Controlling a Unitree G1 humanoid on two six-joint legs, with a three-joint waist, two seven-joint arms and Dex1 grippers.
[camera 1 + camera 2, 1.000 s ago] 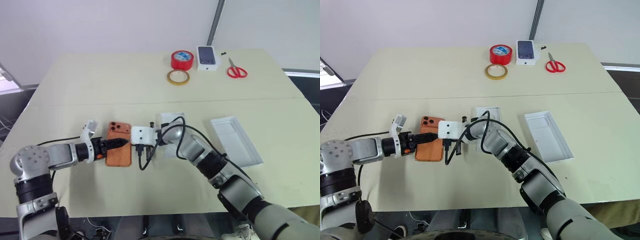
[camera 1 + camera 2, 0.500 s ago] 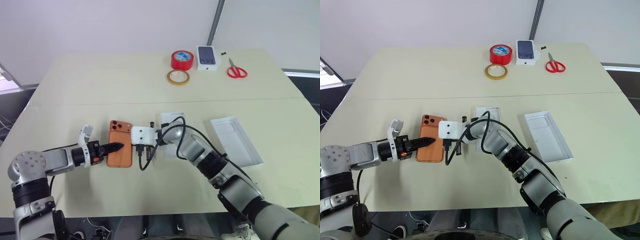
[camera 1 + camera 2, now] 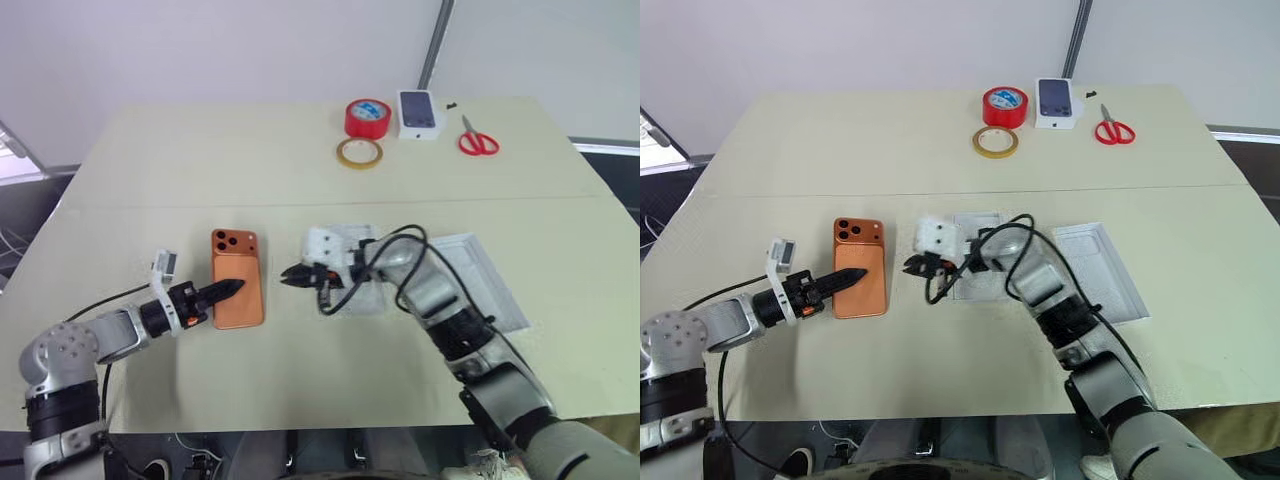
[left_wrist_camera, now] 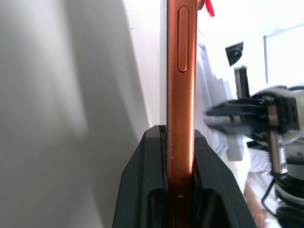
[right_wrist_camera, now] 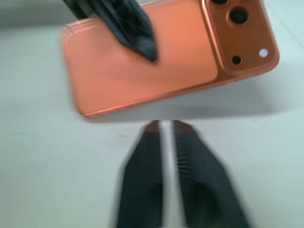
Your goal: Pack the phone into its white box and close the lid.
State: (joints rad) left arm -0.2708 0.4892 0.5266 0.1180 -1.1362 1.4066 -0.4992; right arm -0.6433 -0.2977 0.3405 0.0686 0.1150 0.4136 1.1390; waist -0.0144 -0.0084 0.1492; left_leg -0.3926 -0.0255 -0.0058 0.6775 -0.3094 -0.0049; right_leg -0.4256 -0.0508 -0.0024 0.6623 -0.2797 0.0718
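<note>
On the counter (image 3: 150, 180), head views, you have: phone (image 3: 238, 278), back up, camera cluster toward the far edge; left pincer (image 3: 228, 289) pinching its near-left edge. Right pincer (image 3: 289, 274) points at the phone from just beside it, apart from it. Tray (image 3: 352, 272) and lid (image 3: 480, 270) lie under and right of that arm. Far edge: red tape (image 3: 366, 117), tan tape (image 3: 358, 152), small box (image 3: 420, 112), scissors (image 3: 477, 140).

Left wrist view: phone (image 4: 181, 95) edge-on, clamped between both fingers (image 4: 142, 190).

Right wrist view: fingers (image 5: 145, 180) a narrow gap apart, empty, short of the phone (image 5: 166, 61).
</note>
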